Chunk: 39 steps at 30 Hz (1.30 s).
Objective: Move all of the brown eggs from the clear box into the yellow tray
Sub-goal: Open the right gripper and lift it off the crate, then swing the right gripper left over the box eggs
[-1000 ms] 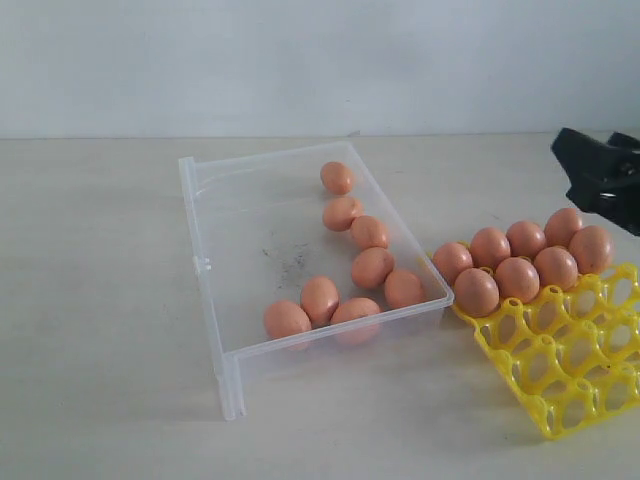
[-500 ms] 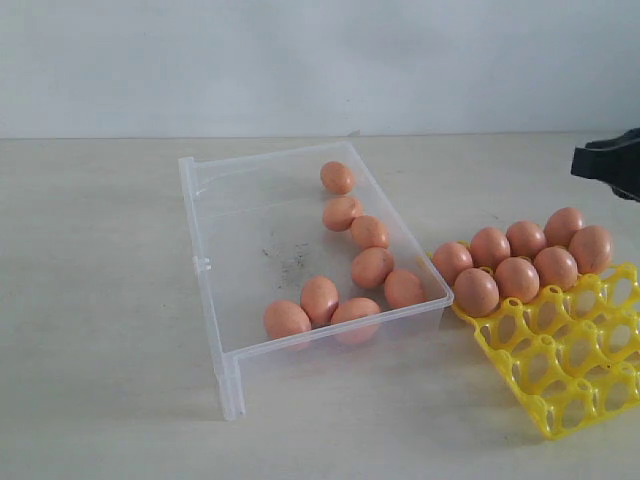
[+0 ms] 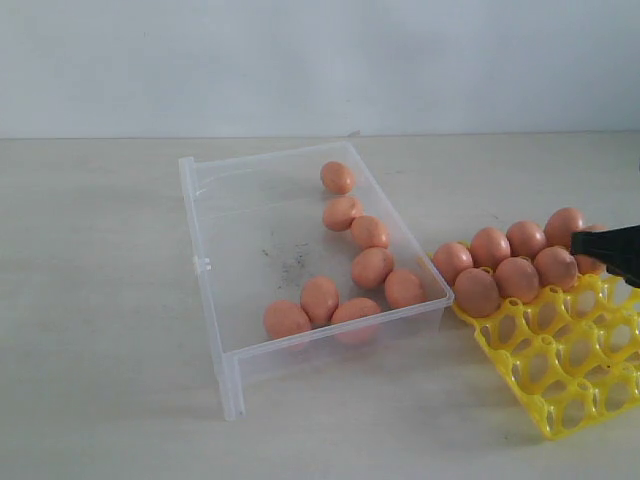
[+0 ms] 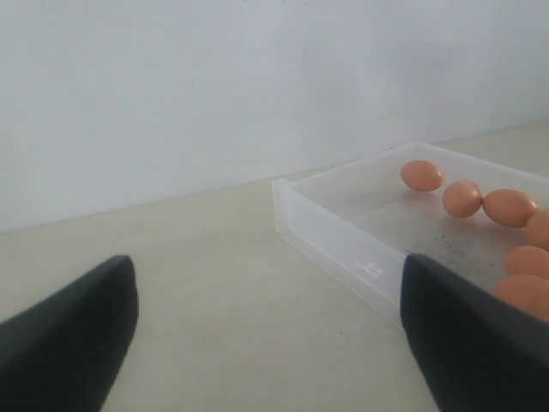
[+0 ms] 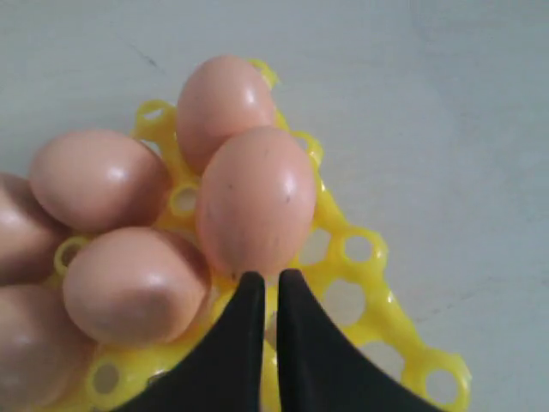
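Brown eggs (image 3: 372, 267), smooth orange-brown ovals: eight lie in the clear, shallow, rectangular plastic box (image 3: 205, 270). They are strung along its right wall and across its near right corner, several touching. Faint dark scuffs mark the box floor. The box sits mid-tabletop (image 3: 100, 380).

Bright yellow openwork plastic egg tray (image 3: 560, 380) sits just beside the box's near right corner. Eggs fill its two far rows: seven in plain view, an eighth partly hidden behind the black right fingers (image 3: 612, 252).

Right fingers are pressed together with nothing between them. The tips are low over the tray, at the edge of an outer-row egg; whether they touch it, cannot tell.

Left fingers (image 4: 77, 343) are spread wide, holding nothing, above the tabletop near the box's outer wall.
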Motion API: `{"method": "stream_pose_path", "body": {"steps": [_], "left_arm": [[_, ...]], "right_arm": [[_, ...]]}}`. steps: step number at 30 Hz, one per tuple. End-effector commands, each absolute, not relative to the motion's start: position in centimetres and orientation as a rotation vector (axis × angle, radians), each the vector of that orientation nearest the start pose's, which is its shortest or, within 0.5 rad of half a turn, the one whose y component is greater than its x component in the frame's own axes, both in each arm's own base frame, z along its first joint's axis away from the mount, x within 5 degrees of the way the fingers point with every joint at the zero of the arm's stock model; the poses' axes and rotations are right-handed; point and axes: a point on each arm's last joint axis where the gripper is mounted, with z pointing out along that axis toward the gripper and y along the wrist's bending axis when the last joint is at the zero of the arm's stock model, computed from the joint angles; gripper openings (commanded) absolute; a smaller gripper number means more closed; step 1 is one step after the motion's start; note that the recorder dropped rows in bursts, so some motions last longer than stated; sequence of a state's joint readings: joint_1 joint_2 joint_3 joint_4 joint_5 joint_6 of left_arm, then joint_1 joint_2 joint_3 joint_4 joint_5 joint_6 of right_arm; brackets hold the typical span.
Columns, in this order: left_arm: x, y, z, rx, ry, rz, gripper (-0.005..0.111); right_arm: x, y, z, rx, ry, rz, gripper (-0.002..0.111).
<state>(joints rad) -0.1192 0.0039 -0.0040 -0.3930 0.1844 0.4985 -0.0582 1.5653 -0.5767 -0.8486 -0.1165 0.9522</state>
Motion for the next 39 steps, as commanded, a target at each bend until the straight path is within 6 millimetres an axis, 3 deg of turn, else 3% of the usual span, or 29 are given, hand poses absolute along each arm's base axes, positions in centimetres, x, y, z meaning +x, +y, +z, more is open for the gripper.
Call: {"method": "stream_pose_path", "body": {"steps": [1,6,13,16,19,22,26,28,34,36,39], "left_arm": [[5.5,-1.3,19.8,0.235,1.631,-0.079,0.078],[5.5,-1.3,19.8,0.235,1.631,-0.079,0.078],[5.5,-1.3,19.8,0.235,1.631,-0.079,0.078],[5.5,-1.3,19.8,0.235,1.631,-0.079,0.078],[5.5,-1.3,19.8,0.235,1.631,-0.079,0.078],[5.5,-1.3,19.8,0.235,1.631,-0.079,0.078],[5.5,-1.3,19.8,0.235,1.631,-0.079,0.078],[5.5,-1.3,19.8,0.235,1.631,-0.079,0.078],[5.5,-1.3,19.8,0.235,1.631,-0.079,0.078],[5.5,-1.3,19.8,0.235,1.631,-0.079,0.078],[5.5,-1.3,19.8,0.235,1.631,-0.079,0.078]], "right_arm": [[27.5,-0.4,15.5,0.115,2.361,0.181,0.0],[28.5,-0.4,16.5,0.091,2.318,0.181,0.0],[28.9,-0.7,13.3,0.129,2.447,0.148,0.0],[28.4,-0.6,13.1,0.123,2.456,0.162,0.0],[28.0,0.0,15.3,0.066,2.342,0.229,0.0],[26.8,1.1,19.7,-0.017,2.124,0.333,0.0],[23.6,4.0,26.0,-0.247,1.749,0.653,0.0],[22.7,5.6,27.6,-0.361,1.683,0.764,0.0],[24.0,11.2,27.0,-0.611,1.909,0.782,0.001],[24.5,13.2,26.3,-0.697,1.979,0.749,0.009],[25.7,15.9,25.5,-0.749,2.052,0.697,0.031]]}}
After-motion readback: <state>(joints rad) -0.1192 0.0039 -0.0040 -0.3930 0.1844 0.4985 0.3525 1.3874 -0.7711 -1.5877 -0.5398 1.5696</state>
